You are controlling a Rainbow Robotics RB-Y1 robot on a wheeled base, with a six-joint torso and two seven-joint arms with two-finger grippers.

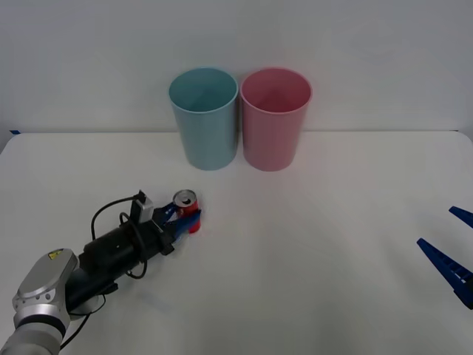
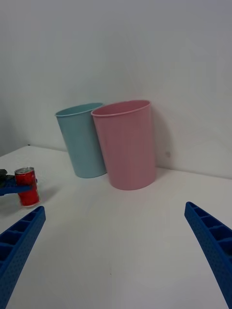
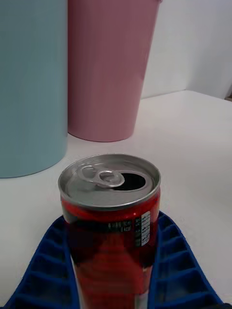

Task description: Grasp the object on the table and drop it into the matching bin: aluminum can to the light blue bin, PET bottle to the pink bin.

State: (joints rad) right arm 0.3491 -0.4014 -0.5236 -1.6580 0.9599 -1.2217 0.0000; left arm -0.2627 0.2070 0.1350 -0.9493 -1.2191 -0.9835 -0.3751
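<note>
Pinching the aluminum can (image 3: pixel 109 212) between its two blue ribbed fingers (image 3: pixel 53 270), the left gripper (image 1: pixel 186 217) holds it around the middle of the body, one pad against each side, so the silver top stays free above the fingers. That sideways hold looks chosen to keep the can upright and steady for a lift; whether its base rests on the table (image 1: pixel 295 259) or sits just off it, I cannot tell.

The can is short and red with a silver lid. Its pull tab lies flat and the mouth hole is open, so it is likely empty and light. A small white label with fine print runs down one side. It is much shorter than the bins.

Beyond the fingertips, well apart from the can, stand the two bins, touching or nearly so. The pink bin sits almost straight ahead of the gripper, the light blue bin beside it toward the robot's left. Being aluminum, the can belongs in the light blue one, whose tall rim calls for a clear raise first.

Far off to the right, the right gripper (image 1: pixel 452 248) waits over bare table, fingers spread wide and holding nothing.
</note>
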